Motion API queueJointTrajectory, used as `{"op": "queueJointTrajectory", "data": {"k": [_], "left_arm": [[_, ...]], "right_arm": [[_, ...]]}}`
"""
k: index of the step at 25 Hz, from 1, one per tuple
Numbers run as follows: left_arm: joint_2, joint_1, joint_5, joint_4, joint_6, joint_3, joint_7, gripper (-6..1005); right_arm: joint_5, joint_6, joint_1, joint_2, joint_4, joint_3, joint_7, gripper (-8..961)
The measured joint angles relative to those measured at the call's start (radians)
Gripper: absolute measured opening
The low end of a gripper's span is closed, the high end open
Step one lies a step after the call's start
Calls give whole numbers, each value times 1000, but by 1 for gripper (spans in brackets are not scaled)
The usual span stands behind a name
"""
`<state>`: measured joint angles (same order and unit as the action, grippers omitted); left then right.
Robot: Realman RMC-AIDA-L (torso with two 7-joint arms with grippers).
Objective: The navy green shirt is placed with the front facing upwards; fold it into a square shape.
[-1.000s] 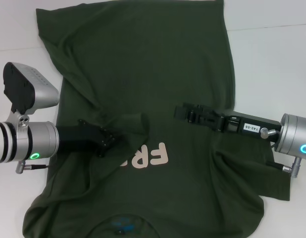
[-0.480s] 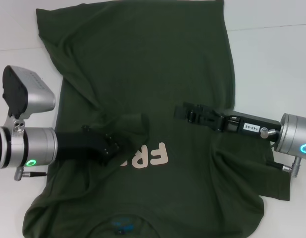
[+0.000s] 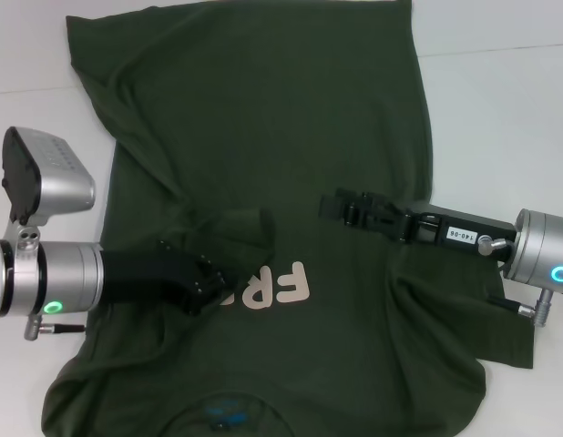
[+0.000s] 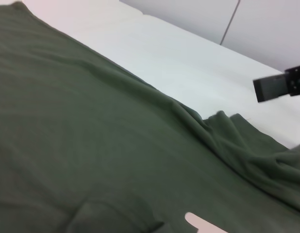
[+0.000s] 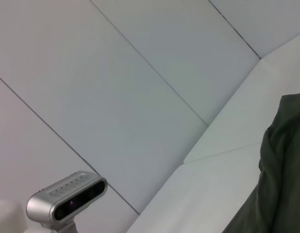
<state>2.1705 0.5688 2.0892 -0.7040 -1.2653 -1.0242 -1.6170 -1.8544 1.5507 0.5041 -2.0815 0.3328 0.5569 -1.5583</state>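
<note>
A white surface (image 3: 500, 109) carries the navy green shirt (image 3: 291, 137), which lies spread across most of it, front up, collar toward the robot and hem at the far edge. The cloth is creased rather than flat: a ridge of gathered fabric runs from the far left corner down toward the chest, and the sleeve on the robot's right is bunched into folds beside the right arm. Pale pink lettering (image 3: 272, 287) shows on the chest, partly covered by a turned-over flap of cloth (image 3: 236, 228), and a small blue neck label (image 3: 225, 414) sits at the collar by the near edge. The left pincer (image 3: 209, 273) reaches in low from the left, its dark tip down against the fabric just beside the lettering and the flap; its fingers are nearly closed, but whether they are pinching cloth cannot be told. The right pincer (image 3: 334, 206) stretches in from the right over the shirt's middle, its black fingers drawn close together with no cloth between them. In the left wrist view the right pincer's tip (image 4: 278, 86) shows beyond the rumpled green fabric.
</note>
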Motion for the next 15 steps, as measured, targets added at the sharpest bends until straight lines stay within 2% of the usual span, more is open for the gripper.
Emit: {"op": "queueJointTrajectory", "data": {"k": [6, 12, 15], "left_arm": [[-1, 14, -12, -18, 35, 2, -17, 66], [-1, 22, -9, -15, 127, -15, -45, 201], [-1, 22, -8, -9, 179, -32, -44, 349]], "right_arm": [[0, 0, 0, 0, 0, 0, 0, 745], [4, 0, 1, 0, 0, 0, 0, 745], [6, 0, 1, 0, 0, 0, -2, 745]]}}
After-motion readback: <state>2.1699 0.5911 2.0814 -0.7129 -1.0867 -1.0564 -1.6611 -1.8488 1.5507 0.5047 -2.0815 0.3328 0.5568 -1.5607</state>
